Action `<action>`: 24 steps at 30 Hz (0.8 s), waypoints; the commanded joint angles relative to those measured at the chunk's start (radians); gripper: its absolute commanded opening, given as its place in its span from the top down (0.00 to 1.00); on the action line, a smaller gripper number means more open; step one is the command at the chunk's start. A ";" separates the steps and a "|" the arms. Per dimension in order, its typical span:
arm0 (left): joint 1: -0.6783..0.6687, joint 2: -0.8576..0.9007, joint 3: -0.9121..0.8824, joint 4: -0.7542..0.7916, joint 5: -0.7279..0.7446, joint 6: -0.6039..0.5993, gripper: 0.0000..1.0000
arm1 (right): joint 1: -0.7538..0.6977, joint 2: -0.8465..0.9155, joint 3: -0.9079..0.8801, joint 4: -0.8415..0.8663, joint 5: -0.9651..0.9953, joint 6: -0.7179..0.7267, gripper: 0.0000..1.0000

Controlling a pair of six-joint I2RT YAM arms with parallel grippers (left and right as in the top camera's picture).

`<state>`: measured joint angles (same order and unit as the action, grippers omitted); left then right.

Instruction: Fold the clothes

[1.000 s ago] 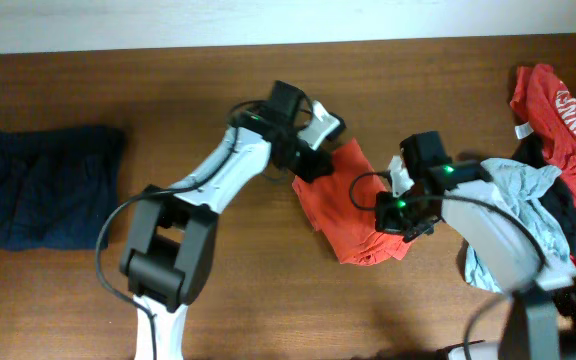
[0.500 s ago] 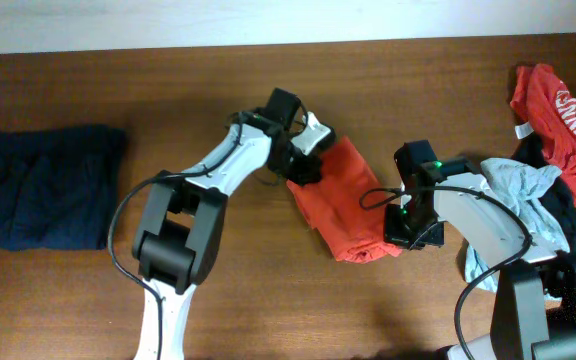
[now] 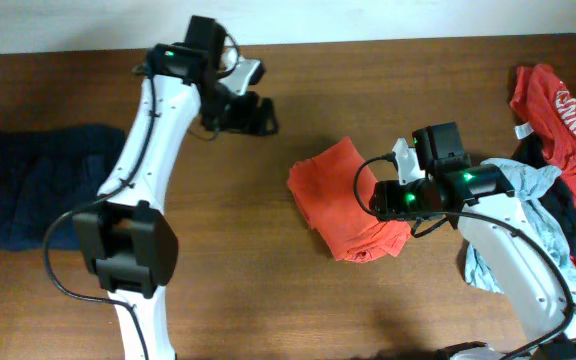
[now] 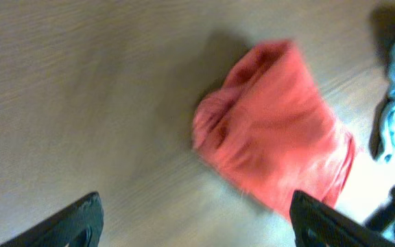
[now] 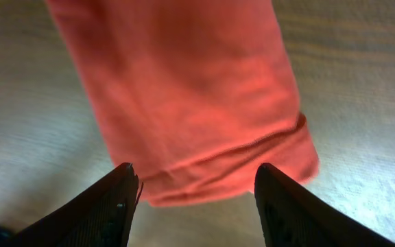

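Observation:
A folded orange-red T-shirt (image 3: 340, 205) lies on the table (image 3: 268, 260) just right of centre. It also shows in the left wrist view (image 4: 273, 137) and fills the top of the right wrist view (image 5: 184, 89). My left gripper (image 3: 256, 112) is open and hangs well up and to the left of the shirt, its jaws (image 4: 201, 226) wide apart over bare wood. The right gripper (image 3: 383, 200) hovers open at the shirt's right edge, with its fingers (image 5: 194, 171) straddling the hem without touching it. A dark navy garment (image 3: 43, 185) lies flat at the far left.
A heap of clothes sits at the right edge: a red T-shirt with pale lettering (image 3: 558, 105), a light blue-grey shirt (image 3: 523, 185) and a black piece (image 3: 568, 215). The right arm's forearm passes over the blue-grey shirt.
Both grippers have let go of the orange-red shirt and opened. The left arm has swung up and left, away from it. The right gripper has risen slightly and stays by the shirt's right edge.

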<state>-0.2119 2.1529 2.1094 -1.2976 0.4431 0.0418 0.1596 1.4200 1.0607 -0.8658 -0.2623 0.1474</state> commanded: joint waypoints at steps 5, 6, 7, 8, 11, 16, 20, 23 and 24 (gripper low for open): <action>0.183 -0.017 0.001 -0.183 -0.014 -0.019 0.13 | 0.002 -0.006 0.020 0.074 -0.105 -0.038 0.38; 0.194 -0.020 0.001 -0.201 -0.014 -0.008 0.13 | 0.002 -0.006 0.021 0.074 -0.105 -0.038 0.37; 0.207 -0.030 0.001 -0.231 -0.014 0.015 0.13 | 0.002 -0.006 0.021 0.074 -0.105 -0.039 0.36; 0.213 -0.038 0.001 -0.251 -0.014 0.027 0.13 | 0.002 -0.006 0.021 0.074 -0.105 -0.038 0.36; 0.211 -0.072 0.001 -0.314 -0.020 0.069 0.13 | 0.002 -0.006 0.021 0.074 -0.104 -0.034 0.34; 0.157 -0.159 -0.061 -0.280 -0.073 0.027 0.07 | 0.002 -0.002 0.021 0.074 -0.081 0.027 0.32; 0.090 -0.218 -0.256 -0.146 -0.072 -0.066 0.07 | 0.002 0.035 0.021 0.102 -0.042 0.052 0.32; 0.053 -0.252 -0.461 -0.006 0.014 -0.118 0.07 | 0.002 0.079 0.021 0.135 -0.041 0.052 0.32; 0.044 -0.261 -0.520 0.045 0.068 -0.126 0.07 | 0.002 0.097 0.021 0.146 -0.040 0.051 0.32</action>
<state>-0.1402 1.9034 1.7760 -1.3365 0.4004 -0.0051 0.1596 1.4677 1.0641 -0.7372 -0.3256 0.1848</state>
